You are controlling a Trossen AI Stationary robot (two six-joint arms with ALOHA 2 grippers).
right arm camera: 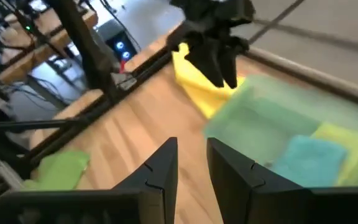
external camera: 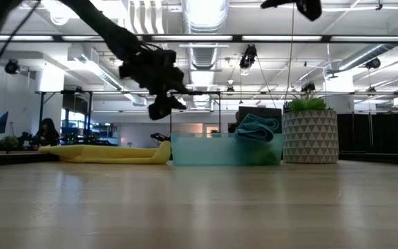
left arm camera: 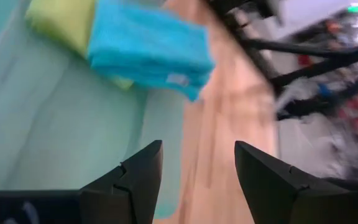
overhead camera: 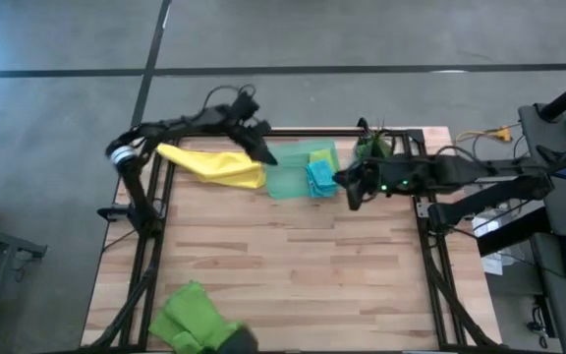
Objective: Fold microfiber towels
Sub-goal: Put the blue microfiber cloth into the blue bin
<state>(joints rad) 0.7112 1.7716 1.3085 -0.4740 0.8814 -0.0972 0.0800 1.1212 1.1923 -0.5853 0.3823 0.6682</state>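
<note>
- A folded teal-blue towel [overhead camera: 320, 175] lies in the translucent green tray [overhead camera: 288, 179] at the table's far edge, on a lime green towel [left arm camera: 61, 22] folded under it.
- The yellow towel [overhead camera: 214, 165] lies spread on the wooden table [overhead camera: 293, 265], just beside the tray's left end.
- Another lime green towel [overhead camera: 190, 317] sits crumpled at the near edge.
- The left gripper [overhead camera: 263, 154] hangs above the tray's left end, fingers parted, empty.
- The right gripper [overhead camera: 350, 187] hovers beside the tray's right end, fingers narrowly apart, holding nothing.
- A potted plant [external camera: 310, 130] stands just beside the tray's right end.
</note>
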